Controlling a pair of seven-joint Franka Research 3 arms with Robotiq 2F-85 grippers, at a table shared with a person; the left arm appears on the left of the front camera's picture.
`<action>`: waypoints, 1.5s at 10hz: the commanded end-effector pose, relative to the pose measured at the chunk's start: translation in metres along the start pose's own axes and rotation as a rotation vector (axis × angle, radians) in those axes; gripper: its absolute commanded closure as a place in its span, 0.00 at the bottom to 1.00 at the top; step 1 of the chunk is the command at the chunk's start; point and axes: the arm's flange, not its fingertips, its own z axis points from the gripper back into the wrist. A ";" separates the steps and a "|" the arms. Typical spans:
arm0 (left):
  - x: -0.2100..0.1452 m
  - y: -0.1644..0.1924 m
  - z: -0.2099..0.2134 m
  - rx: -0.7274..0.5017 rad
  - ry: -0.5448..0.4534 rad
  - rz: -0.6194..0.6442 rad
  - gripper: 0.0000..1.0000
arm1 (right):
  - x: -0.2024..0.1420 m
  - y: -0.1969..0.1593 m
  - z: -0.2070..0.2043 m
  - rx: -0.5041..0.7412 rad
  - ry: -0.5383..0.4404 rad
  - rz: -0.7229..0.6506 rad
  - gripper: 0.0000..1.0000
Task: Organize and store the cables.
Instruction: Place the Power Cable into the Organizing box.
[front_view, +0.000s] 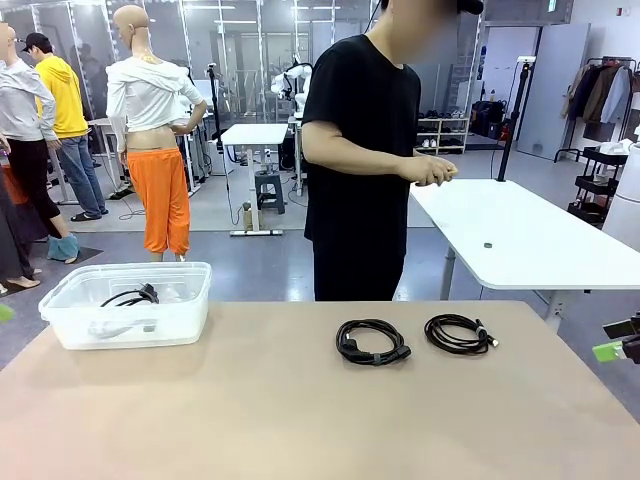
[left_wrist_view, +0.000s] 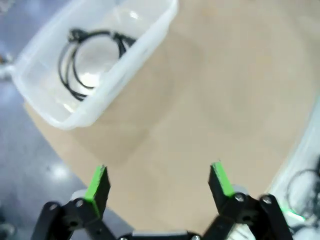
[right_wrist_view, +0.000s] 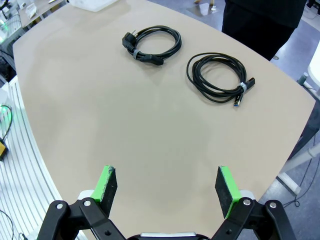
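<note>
Storage underway: binned cable (front_view: 130, 296) in bin (front_view: 192, 305); middle cable (front_view: 372, 341), right cable (front_view: 459, 333) on worktop (front_view: 250, 410). Fingers of left gripper (left_wrist_view: 159, 181) and right gripper (right_wrist_view: 167, 186) wide, empty. We judge a reach comes next.

- Front view: recorded from the near edge of the table (front_view: 260, 420), slightly above it, faced across to the person (front_view: 365, 150) at its far edge.
- Left wrist view: recorded close above the table's left end, faced steeply down; blurred.
- Right wrist view: recorded lower, above the table's right near corner, tilted toward its far edge.
- Overlap: the clear bin (left_wrist_view: 135, 65) is shared by front and left wrist views; the thick cable (right_wrist_view: 142, 54) and thin cable (right_wrist_view: 242, 86) by front and right wrist views.
</note>
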 end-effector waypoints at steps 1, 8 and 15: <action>-0.024 0.003 0.003 -0.093 -0.127 -0.129 0.00 | 0.003 0.000 0.001 0.000 -0.011 -0.020 0.00; -0.042 0.005 0.010 -0.062 -0.091 -0.112 0.00 | 0.003 0.000 0.001 0.000 -0.011 -0.020 0.00; -0.042 0.005 0.010 -0.062 -0.091 -0.112 0.00 | 0.036 0.016 0.000 -0.015 0.088 0.128 0.00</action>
